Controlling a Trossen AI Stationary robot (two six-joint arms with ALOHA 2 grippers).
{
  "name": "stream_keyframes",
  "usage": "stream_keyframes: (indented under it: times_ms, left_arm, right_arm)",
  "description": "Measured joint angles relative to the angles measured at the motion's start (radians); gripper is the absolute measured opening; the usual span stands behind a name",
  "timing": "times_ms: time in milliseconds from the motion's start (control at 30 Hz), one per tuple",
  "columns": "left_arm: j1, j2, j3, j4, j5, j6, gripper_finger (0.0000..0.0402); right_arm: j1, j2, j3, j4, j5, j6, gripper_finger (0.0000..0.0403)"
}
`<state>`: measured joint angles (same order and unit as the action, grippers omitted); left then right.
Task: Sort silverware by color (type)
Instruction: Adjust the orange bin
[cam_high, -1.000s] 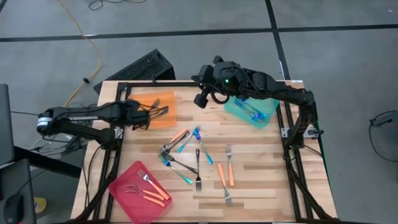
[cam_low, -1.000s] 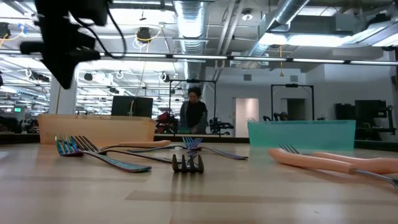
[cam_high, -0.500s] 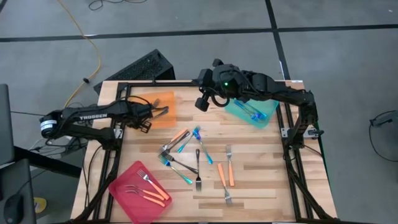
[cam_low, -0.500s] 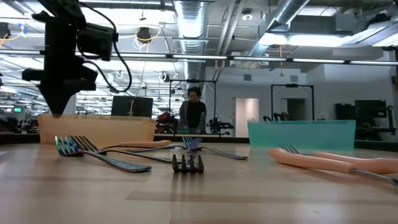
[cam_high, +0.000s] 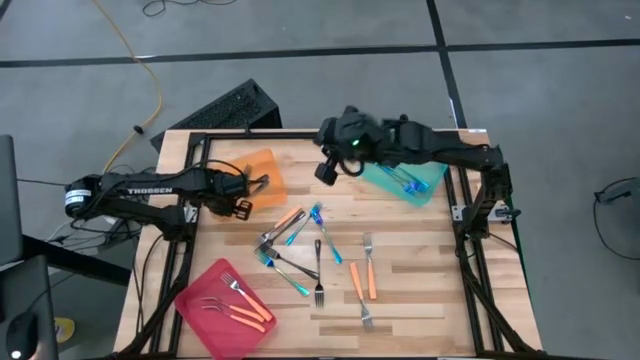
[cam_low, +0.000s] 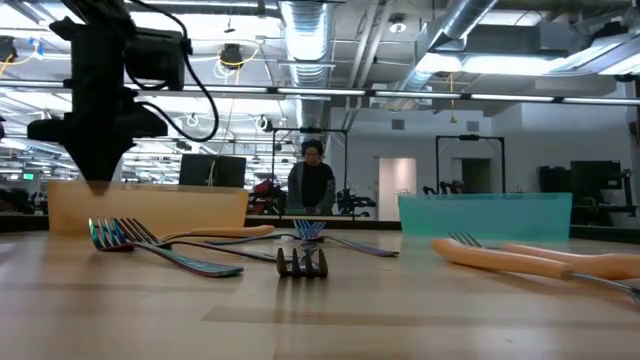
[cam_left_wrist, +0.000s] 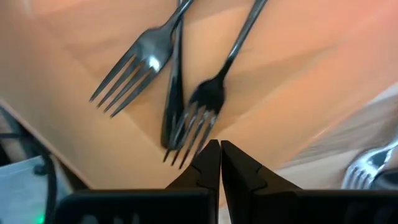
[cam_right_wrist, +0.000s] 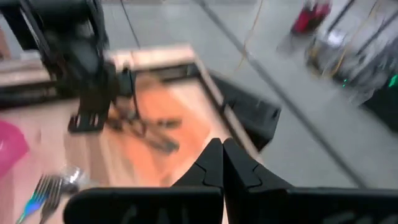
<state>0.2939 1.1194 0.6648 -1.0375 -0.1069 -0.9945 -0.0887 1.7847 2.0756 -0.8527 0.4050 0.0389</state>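
Several loose forks with orange, blue and dark handles lie flat in the middle of the table, and show across the low view. Dark forks lie in the orange tray. My left gripper is shut and low at that tray, its tips just short of the dark forks' tines. My right gripper is shut and held in the air between the orange tray and the teal tray, which holds blue-handled forks. My left gripper has its shut fingertips down at the orange tray's wall, next to a dark fork's tines. Whether they touch the tray or the fork, I cannot tell.
A pink tray with orange-handled forks sits at the near left corner. A black box lies beyond the far edge. Bare wood shows at the near right. A person stands far off in the room.
My left gripper has come down to the orange tray and shifted a little toward the table's right. The orange tray has turned about on the table, and its wall now reaches farther left in the low view. My right gripper has edged toward the near side.
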Motion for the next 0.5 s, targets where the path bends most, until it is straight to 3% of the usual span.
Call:
stream_keyframes:
  times_ms: [133, 333, 500]
  left_arm:
    - [-0.002, 0.000, 0.046, 0.009, -0.011, 0.003, 0.0000]
    - [-0.002, -0.001, 0.157, -0.002, -0.047, 0.048, 0.0000]
    - [-0.002, -0.001, 0.235, -0.037, -0.091, 0.068, 0.0000]
  right_arm:
    - [0.005, 0.005, -0.153, 0.053, -0.063, 0.078, 0.0015]
    - [0.037, 0.006, -0.454, 0.392, -0.127, 0.163, 0.0015]
    - [0.030, 0.005, -0.608, 0.631, -0.145, 0.221, 0.0015]
